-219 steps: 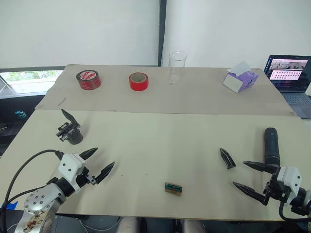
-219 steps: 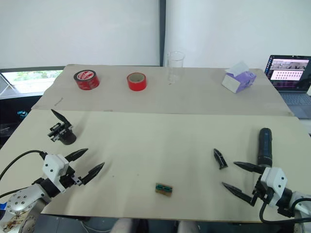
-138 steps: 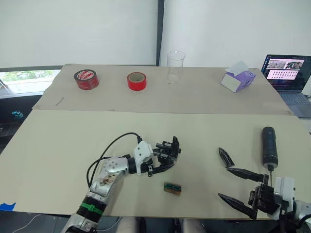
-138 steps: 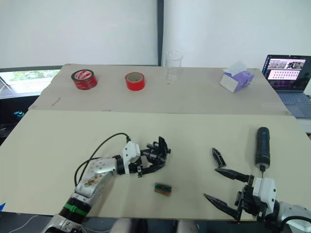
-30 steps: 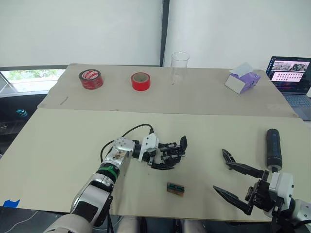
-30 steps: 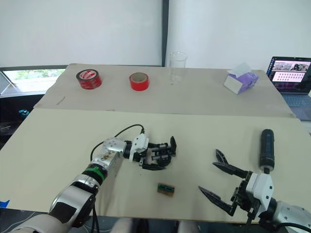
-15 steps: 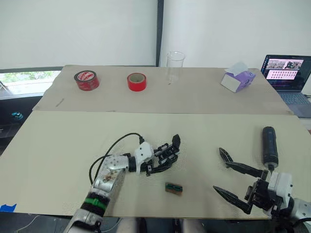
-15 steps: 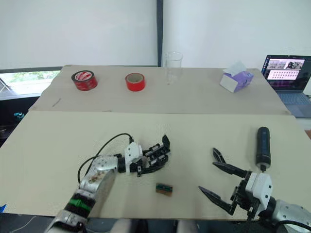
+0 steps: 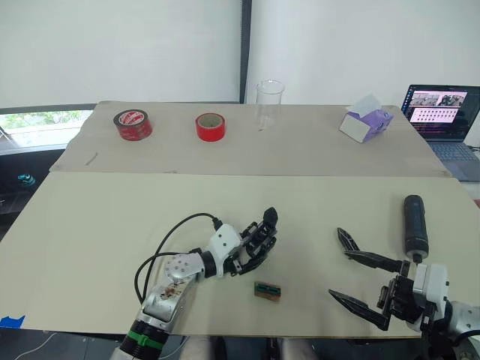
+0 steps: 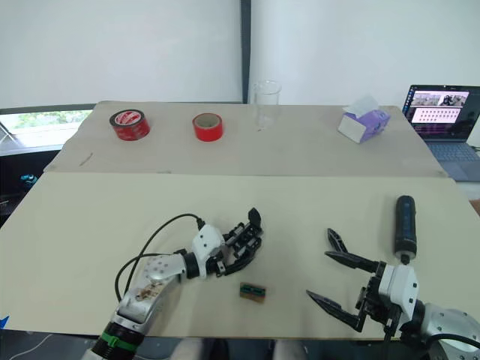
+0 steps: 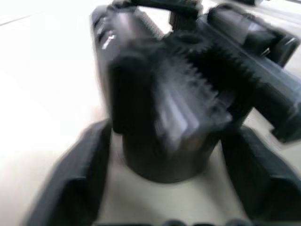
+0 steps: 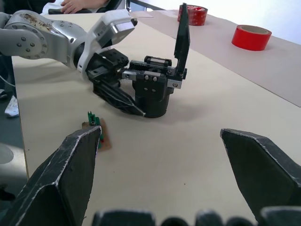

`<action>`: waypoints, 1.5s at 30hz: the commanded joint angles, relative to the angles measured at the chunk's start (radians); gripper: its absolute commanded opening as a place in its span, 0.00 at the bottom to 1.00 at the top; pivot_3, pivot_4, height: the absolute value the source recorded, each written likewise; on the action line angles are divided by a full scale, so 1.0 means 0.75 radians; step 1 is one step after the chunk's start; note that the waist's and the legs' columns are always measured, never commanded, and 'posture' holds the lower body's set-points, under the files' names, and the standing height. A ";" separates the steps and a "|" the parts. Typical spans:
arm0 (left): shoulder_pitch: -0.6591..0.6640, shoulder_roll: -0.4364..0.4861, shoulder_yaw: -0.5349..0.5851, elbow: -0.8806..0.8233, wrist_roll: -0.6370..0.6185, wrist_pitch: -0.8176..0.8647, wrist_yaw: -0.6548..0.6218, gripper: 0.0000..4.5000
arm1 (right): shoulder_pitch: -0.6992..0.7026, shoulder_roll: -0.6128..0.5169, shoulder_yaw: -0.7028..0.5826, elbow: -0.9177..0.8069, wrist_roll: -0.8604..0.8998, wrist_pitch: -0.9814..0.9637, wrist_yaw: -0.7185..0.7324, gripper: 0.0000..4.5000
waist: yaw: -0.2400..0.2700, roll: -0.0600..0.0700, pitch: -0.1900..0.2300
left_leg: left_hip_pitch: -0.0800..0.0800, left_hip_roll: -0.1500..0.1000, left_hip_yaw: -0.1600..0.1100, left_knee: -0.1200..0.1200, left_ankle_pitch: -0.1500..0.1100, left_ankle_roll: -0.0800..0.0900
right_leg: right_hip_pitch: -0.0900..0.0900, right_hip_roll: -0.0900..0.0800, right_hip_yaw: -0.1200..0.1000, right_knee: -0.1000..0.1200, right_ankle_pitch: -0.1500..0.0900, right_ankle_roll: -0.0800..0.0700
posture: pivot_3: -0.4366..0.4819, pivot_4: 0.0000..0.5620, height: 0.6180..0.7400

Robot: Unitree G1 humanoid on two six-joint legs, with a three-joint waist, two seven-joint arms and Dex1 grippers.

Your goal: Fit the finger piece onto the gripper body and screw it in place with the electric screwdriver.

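At the gripper body (image 9: 259,238) mid-desk (image 9: 90,217), our left gripper (image 9: 251,251) fingers are open around its round base; rigid, light. Right gripper (image 9: 367,286) fingers spread near finger piece (image 9: 346,238).

Black gripper body (image 9: 257,237), two red tape rolls (image 9: 211,126), purple-and-white box (image 9: 365,123), beige table (image 9: 90,217).

Two red tape rolls (image 9: 133,124) (image 9: 211,126), clear cup (image 9: 270,103), purple tissue box (image 9: 365,120), open laptop (image 9: 444,112), small green-brown piece (image 9: 268,291)

left gripper (image 12: 123,98) around upright gripper body (image 12: 155,92)
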 commanded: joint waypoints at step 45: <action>-0.125 -0.047 0.037 0.094 0.030 -0.069 -0.172 0.50 | 0.045 0.044 0.014 -0.034 -0.026 -0.059 -0.061 1.00 | 0.011 0.000 0.000 | -0.007 -0.002 -0.002 0.007 -0.003 0.005 | -0.002 -0.003 -0.001 0.000 0.001 0.003 | 0.48 0.27 1.00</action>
